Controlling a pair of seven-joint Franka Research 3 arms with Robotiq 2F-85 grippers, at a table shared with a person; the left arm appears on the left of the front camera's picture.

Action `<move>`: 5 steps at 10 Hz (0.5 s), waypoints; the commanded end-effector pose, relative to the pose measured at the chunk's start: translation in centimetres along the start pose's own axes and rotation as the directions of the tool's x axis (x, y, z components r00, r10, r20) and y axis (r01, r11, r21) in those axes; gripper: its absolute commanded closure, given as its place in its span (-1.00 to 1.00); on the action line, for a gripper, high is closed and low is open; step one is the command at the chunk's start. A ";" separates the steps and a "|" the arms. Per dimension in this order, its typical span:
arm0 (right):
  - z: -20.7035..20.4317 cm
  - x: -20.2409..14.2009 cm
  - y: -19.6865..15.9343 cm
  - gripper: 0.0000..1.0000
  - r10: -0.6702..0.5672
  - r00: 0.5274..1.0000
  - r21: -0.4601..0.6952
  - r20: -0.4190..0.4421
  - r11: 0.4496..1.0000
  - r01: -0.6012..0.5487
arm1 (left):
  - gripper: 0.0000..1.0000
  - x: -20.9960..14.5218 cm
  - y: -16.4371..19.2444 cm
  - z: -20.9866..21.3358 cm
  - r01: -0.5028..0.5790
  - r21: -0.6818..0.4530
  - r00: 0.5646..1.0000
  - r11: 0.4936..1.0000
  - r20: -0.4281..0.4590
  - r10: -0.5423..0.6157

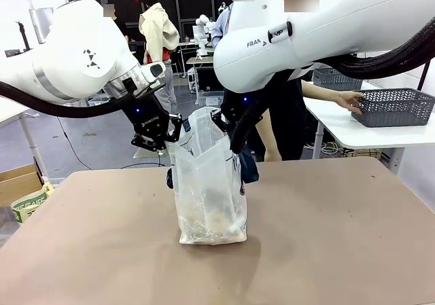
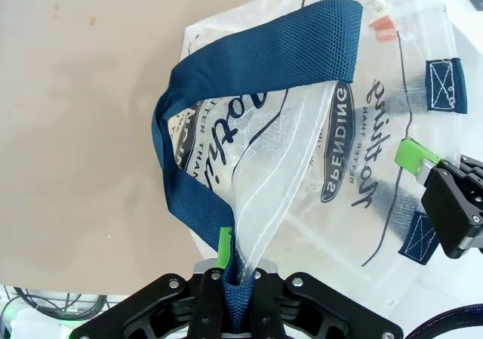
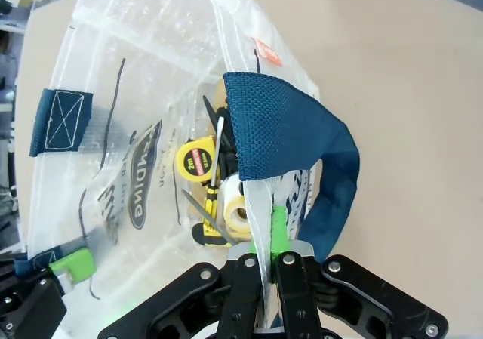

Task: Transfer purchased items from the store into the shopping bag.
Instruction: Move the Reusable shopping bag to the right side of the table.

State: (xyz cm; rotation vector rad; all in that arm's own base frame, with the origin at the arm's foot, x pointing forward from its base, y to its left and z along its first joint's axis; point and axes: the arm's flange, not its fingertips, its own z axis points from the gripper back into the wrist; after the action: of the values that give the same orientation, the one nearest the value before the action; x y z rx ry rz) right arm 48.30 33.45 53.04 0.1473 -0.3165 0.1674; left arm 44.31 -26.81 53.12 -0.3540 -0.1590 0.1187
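Holding the shopping bag (image 1: 207, 189) upright.
Left gripper (image 2: 229, 265) pinches its navy strap (image 2: 256, 60); right gripper (image 3: 270, 239) pinches the rim, tape measure (image 3: 198, 161) beyond.

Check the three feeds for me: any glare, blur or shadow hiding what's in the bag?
Front view: even light, soft shadow on the table beside the shopping bag, whose contents read as a pale smear through the plastic. Left wrist view: sharp, print crisp, no glare. Right wrist view: sharp; a yellow tape measure shows clearly inside.
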 end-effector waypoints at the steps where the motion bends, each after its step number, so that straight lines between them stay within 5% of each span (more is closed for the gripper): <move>1: 0.0 0.0 -0.1 1.00 -0.001 1.000 0.000 0.000 1.000 0.001 | 1.00 -0.3 -0.9 -0.3 0.059 -0.010 0.998 0.998 -0.010 -0.059; 5: -0.4 2.0 -0.1 1.00 -0.323 0.927 -0.102 -0.193 0.946 0.308 | 1.00 -1.9 -1.5 0.0 0.150 -0.013 0.988 0.989 0.037 -0.150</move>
State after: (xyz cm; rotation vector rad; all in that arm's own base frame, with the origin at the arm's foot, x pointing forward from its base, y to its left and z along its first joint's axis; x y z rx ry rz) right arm 49.31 32.53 52.48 0.1116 -0.1508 -0.0557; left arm 43.09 -28.79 53.51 -0.3546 -0.1825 0.0065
